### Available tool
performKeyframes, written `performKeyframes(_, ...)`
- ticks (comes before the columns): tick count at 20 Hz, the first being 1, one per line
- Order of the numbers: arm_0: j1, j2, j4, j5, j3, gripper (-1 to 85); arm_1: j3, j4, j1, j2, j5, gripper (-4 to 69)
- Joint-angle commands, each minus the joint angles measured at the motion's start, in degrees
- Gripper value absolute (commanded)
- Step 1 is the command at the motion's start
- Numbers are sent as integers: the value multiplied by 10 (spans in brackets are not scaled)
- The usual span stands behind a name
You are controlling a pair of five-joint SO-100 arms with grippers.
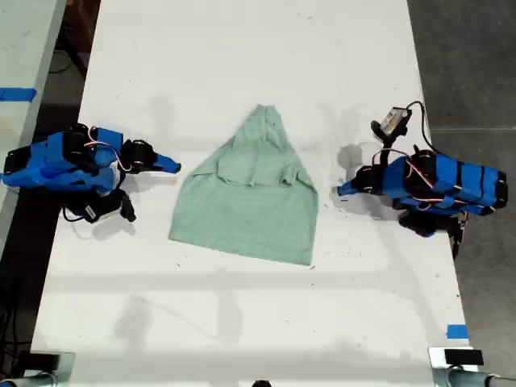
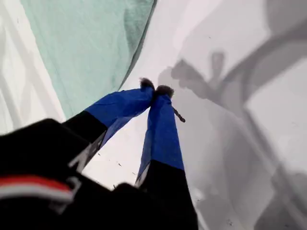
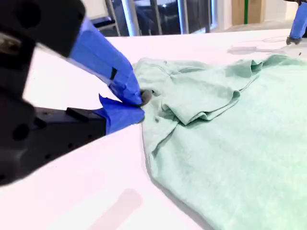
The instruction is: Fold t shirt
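The pale mint-green t shirt (image 1: 250, 205) lies on the white table (image 1: 242, 64) between the two arms, narrowed to a point at its far end and wide at its near hem. A sleeve is folded onto it. My first gripper (image 1: 340, 191) is the arm at the exterior view's right. It is shut and empty, a short gap from the shirt's edge (image 2: 81, 48), with its tips (image 2: 156, 89) together over bare table. My second gripper (image 1: 176, 168), at the exterior view's left, is shut, its tips (image 3: 143, 105) right at the shirt's side edge (image 3: 230, 124). No cloth shows between them.
Blue tape (image 1: 457, 331) marks the table's near corner at the exterior view's right. A second table with blue tape (image 1: 16, 93) stands past the exterior view's left edge. Dark floor borders both long sides. The first arm (image 3: 297, 21) shows beyond the shirt in the second wrist view.
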Motion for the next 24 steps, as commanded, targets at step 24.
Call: performKeyframes(24,-11,4,2,-16,3,-3,25,0,-8,8,10,15)
